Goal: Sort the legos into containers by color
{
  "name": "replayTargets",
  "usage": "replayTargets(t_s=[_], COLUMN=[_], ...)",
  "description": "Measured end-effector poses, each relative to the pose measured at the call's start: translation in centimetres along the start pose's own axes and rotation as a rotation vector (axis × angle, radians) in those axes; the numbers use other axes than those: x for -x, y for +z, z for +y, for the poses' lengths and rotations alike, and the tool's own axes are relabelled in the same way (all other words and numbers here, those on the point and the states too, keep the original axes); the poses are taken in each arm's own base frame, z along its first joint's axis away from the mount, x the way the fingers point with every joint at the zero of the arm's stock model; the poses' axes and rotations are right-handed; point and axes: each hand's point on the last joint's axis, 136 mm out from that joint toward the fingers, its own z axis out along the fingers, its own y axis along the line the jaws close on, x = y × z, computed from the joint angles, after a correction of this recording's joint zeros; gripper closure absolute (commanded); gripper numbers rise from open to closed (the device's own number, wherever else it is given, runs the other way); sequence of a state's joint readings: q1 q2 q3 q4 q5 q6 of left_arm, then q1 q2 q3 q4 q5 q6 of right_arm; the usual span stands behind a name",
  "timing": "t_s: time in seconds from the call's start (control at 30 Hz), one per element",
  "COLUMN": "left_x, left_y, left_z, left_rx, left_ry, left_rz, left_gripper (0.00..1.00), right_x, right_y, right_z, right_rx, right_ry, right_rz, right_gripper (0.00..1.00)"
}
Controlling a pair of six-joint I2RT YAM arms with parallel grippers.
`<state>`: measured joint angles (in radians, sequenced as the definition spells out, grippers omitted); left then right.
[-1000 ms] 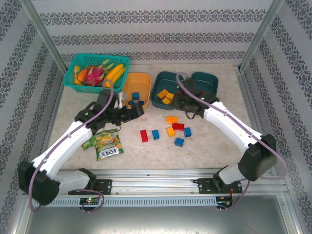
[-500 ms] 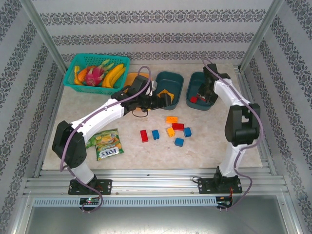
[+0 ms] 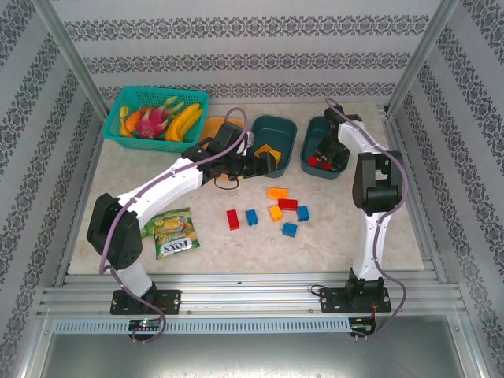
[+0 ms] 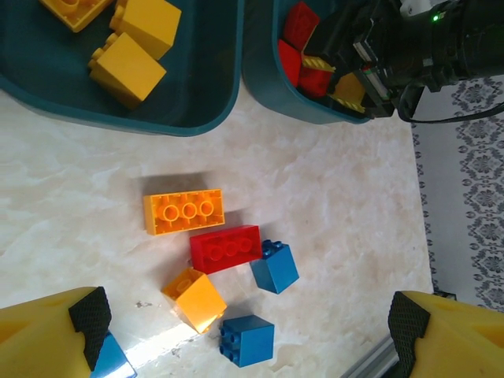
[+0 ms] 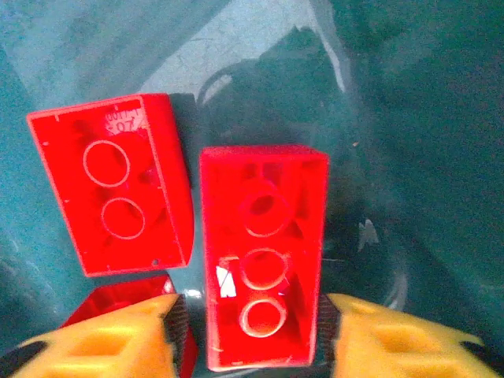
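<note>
A red lego (image 5: pixel 264 260) is lying underside up between the right hand's (image 5: pixel 248 319) fingers, which are flanking it closely; whether they are squeezing it or merely bracketing it, I cannot tell. It is sitting inside the right teal tub (image 5: pixel 378 94), beside another red lego (image 5: pixel 110 185) whose moulded mark seems to be reading "07". The left hand (image 4: pixel 248 331) is hanging released, fingers spread wide and empty, above loose legos (image 4: pixel 183 213) in orange, red and blue on the bench (image 4: pixel 339 205). Yellow legos (image 4: pixel 130 67) are sitting in the middle teal tub (image 4: pixel 197 118). The green packet (image 3: pixel 175 235) is showing "FOXS".
</note>
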<state>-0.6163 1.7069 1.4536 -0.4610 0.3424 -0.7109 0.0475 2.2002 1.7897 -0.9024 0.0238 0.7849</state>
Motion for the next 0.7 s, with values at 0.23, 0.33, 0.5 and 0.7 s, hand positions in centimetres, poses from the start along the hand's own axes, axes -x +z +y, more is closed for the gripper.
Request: replayTargets(t_s=[0.23, 0.33, 0.5, 0.7], left_x=[-0.4, -1.0, -4.3, -8.1], left_y=[-1.5, -2.0, -1.3, 0.8], left_z=[0.5, 0.9, 2.6, 4.4], left_rx=[0.037, 0.053, 0.129, 0.244], left_ry=[-0.005, -0.022, -0.076, -0.139], left_rz=[0.0, 0.01, 0.093, 0.201], left_gripper=[0.12, 0.14, 0.19, 0.26], right_x=[0.6, 0.7, -1.9, -14.1], right_y=[-1.9, -5.1, -15.4, -25.1], right_z=[1.4, 2.5, 5.0, 3.4], right_rx=[0.044, 0.098, 0.316, 0.704], right_ry=[-0.003, -0.018, -0.124, -0.401], right_rz=[-0.032, -0.081, -0.259, -0.377], right_gripper=[0.32, 0.33, 0.33, 0.3])
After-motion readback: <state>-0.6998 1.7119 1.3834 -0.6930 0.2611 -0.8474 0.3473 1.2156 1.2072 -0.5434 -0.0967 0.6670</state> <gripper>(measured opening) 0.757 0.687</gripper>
